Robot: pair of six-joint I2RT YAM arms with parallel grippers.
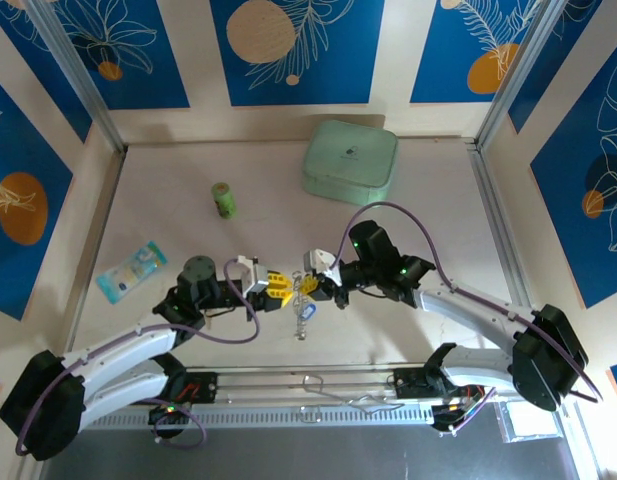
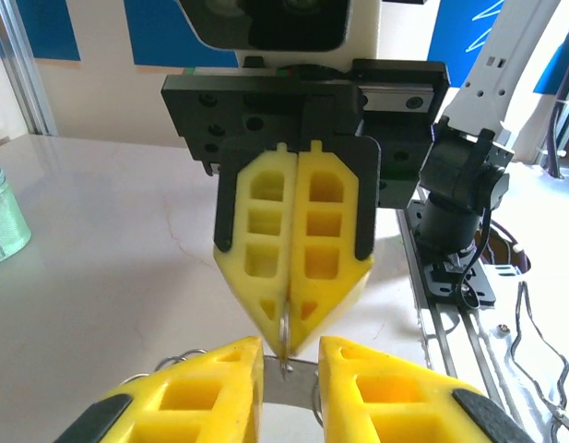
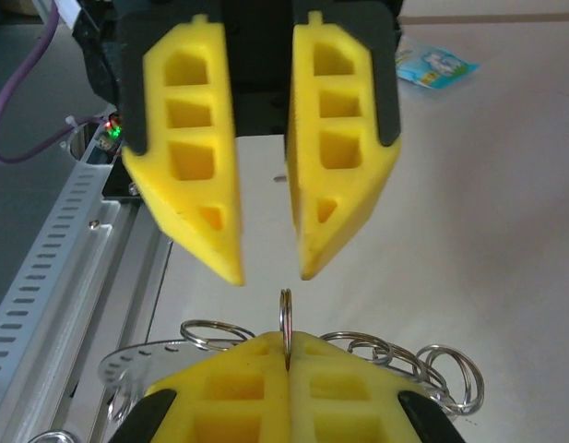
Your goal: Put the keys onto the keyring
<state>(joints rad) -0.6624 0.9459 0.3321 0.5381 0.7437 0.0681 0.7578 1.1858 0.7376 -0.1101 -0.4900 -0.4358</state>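
My right gripper [image 3: 287, 355] is shut on a thin split ring [image 3: 286, 318] that stands upright between its yellow fingertips. This ring belongs to the keyring [image 3: 136, 365], a silvery band whose rim carries several small rings [image 3: 432, 374]. My left gripper [image 2: 290, 369] is open and faces the right gripper [image 2: 289, 318] tip to tip, with nothing between its fingers. In the top view the left gripper [image 1: 278, 287] and the right gripper [image 1: 313, 282] meet at mid-table. A silvery-blue key [image 1: 305, 314] sits just below them. The dark-headed key is hidden.
A mint-green rounded case [image 1: 350, 160] stands at the back. A green cylinder [image 1: 224, 200] is left of it. A blue-and-white packet [image 1: 131, 270] lies at the left. A metal rail [image 1: 318, 385] runs along the near edge between the arm bases.
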